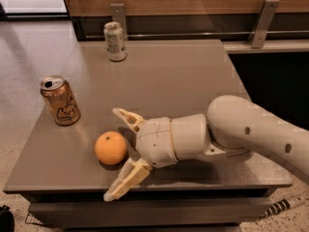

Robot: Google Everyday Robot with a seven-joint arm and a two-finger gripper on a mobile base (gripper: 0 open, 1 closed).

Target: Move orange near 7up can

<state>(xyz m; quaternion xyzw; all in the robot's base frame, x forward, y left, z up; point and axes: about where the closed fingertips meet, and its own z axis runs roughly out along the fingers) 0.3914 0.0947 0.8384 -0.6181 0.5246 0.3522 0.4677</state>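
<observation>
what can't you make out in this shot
- Camera view: arm runs off the right edge, base unseen.
- Open end effector straddles the orange at the table's front; whether it touches cannot be told from this angle.
- 7up can at the back: lettering too small to read.

Drink cans: 2 total, i.e. 1 7up can [115, 41] at the back and 1 orange-copper can [60, 100] on the left. Fruit: 1 orange [110, 148]. That makes 3 items on 1 counter [183, 76]. There is 1 robot arm [251, 134] w/ 1 gripper [113, 154], low over the counter's front edge, just right of the orange. It has 2 jaws, spread wide apart. Along the back wall: 2 metal brackets [117, 13], 1 left and 1 right.
</observation>
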